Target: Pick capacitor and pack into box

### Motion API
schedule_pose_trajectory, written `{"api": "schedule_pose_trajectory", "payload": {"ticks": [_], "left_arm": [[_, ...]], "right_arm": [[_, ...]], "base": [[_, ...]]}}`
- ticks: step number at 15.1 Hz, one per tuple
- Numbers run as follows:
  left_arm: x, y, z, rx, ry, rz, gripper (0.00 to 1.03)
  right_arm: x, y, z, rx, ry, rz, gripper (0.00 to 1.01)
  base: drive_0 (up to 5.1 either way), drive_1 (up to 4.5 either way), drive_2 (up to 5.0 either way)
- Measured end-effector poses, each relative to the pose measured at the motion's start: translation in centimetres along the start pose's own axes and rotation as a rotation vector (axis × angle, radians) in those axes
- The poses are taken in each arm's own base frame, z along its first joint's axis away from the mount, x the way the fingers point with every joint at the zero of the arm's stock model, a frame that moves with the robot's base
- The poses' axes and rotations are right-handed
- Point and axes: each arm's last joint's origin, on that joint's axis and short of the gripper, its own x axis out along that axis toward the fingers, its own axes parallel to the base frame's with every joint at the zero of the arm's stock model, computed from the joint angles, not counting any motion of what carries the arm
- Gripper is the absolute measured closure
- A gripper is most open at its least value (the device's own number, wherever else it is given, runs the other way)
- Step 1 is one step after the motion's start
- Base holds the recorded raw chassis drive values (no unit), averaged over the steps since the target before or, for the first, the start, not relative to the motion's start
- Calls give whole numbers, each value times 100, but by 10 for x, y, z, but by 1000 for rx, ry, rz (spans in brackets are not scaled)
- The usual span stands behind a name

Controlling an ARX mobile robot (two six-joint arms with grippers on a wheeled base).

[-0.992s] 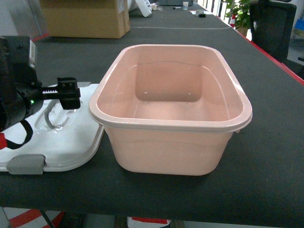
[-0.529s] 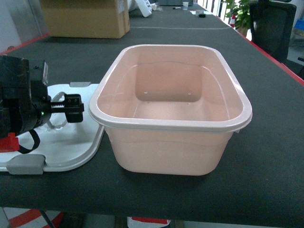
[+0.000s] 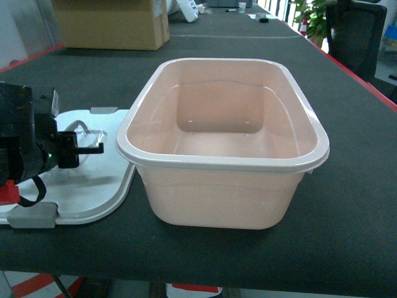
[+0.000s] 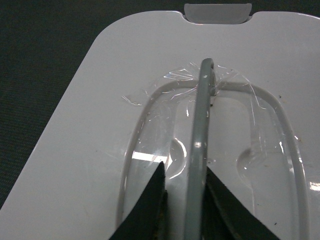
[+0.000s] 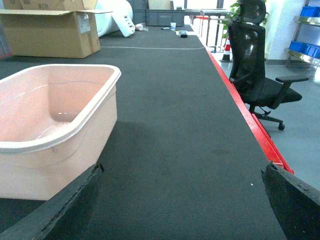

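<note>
Descent marks our left claw (image 4: 184,200): it has come down to the lid (image 3: 93,186), now clenched on its grey handle (image 4: 200,130); the box (image 3: 223,143) lies empty, right claw (image 5: 182,200) spread.

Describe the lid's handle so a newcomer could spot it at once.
On the black table, left of the pink box, lies the flat white lid. At its middle the handle is a thin grey bar raised on edge between the left gripper fingers, unlike the grey clips at the lid's ends.
</note>
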Motion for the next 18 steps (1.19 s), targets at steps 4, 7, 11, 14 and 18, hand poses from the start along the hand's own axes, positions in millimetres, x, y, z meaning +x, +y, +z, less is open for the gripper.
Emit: {"api": "schedule_pose_trajectory", "payload": {"ticks": [4,7,11,14,18], "left_arm": [[-11,13,27,-16,-42,19,101],[-39,13,94,-35,-171,17,101],[-105,-41,183,-49,-323,-53,101],[-143,-118,175,24,-291,-174,101],[-168,-190,151,119,-247,-274,101]], "right_arm": [[0,0,0,0,0,0,3],[0,0,0,0,0,0,3],[0,0,0,0,0,0,3],[0,0,0,0,0,0,3],[0,0,0,0,0,0,3]], "base": [[0,0,0],[0,0,0],[0,0,0],[0,0,0],[0,0,0]]}}
